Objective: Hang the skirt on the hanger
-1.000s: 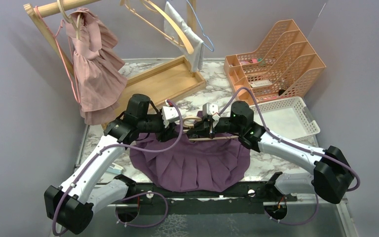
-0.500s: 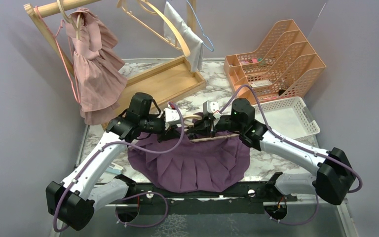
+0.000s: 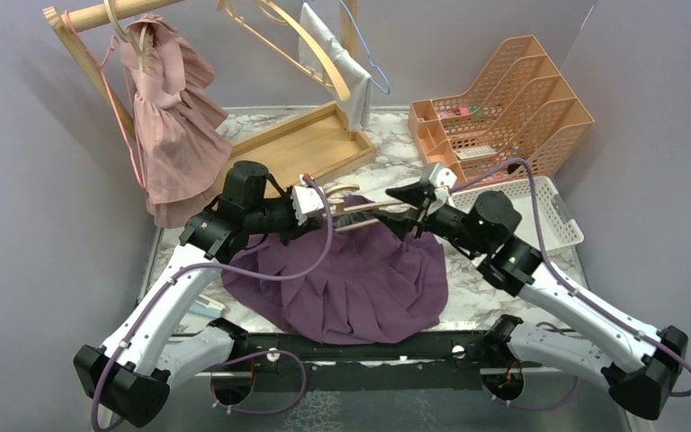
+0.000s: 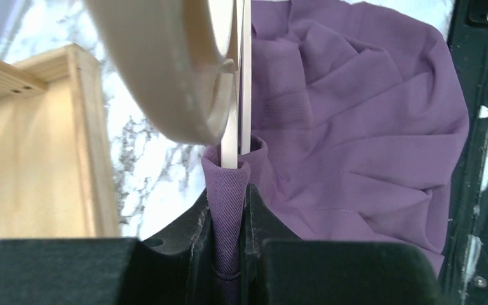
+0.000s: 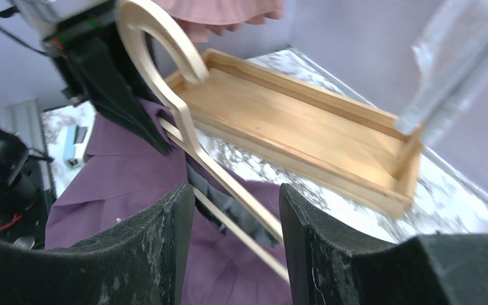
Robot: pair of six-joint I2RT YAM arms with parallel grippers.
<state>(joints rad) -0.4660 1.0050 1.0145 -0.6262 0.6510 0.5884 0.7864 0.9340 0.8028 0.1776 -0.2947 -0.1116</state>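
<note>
The purple skirt [image 3: 351, 279] lies spread on the marble table, its waistband lifted at the far side. A wooden hanger [image 3: 353, 203] is tilted above it, its bars running into the waistband. My left gripper [image 3: 319, 219] is shut on a fold of the skirt's waistband [image 4: 229, 190] with the hanger's thin bar [image 4: 238, 82] inside the fold. The hanger's hook [image 4: 165, 63] curves just above. My right gripper [image 3: 405, 210] stands open to the right of the hanger. In the right wrist view the hanger's bars [image 5: 229, 184] cross beyond my right gripper [image 5: 234, 190], apart from its fingers.
A wooden tray [image 3: 306, 144] sits just behind the skirt. At the back left, a rack holds a pink dress [image 3: 166, 117] and spare hangers [image 3: 297, 36]. An orange file organiser [image 3: 504, 108] and a white basket [image 3: 526, 211] stand at the right.
My right gripper has opened, let go of the hanger and drawn back to the right. My left gripper closed on the waistband and hanger, which now tilts up toward the right.
</note>
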